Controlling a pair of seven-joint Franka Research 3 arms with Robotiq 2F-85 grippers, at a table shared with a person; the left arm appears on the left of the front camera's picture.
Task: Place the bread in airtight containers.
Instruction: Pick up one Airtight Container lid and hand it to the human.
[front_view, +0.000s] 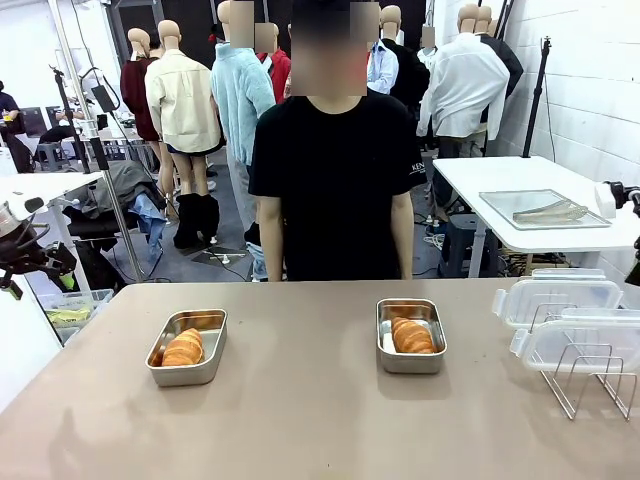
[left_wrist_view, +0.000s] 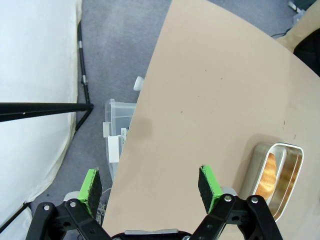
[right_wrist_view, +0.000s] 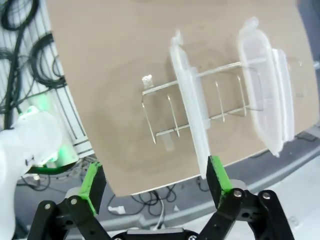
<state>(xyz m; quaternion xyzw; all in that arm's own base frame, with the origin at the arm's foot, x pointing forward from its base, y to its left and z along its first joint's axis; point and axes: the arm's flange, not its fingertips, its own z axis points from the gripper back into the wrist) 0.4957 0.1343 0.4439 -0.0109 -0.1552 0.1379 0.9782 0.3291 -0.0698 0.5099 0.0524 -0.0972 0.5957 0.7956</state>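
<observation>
left gripper: jaws wide apart, empty, over table edge | right gripper: jaws wide apart, empty, above clear lids

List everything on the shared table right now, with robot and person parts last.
table: one, tan, between robot and person
steel pans: two, shiny, lidless, left-centre and right-centre
croissants: two, golden-brown, one in each pan
clear lids: two, white-rimmed, propped in the rack at the table's right edge
wire rack: one, metal, right edge
person: one, black shirt, standing at the far side
left pincer: open, empty, over the table's left edge
right pincer: open, empty, above the rack and lids
</observation>
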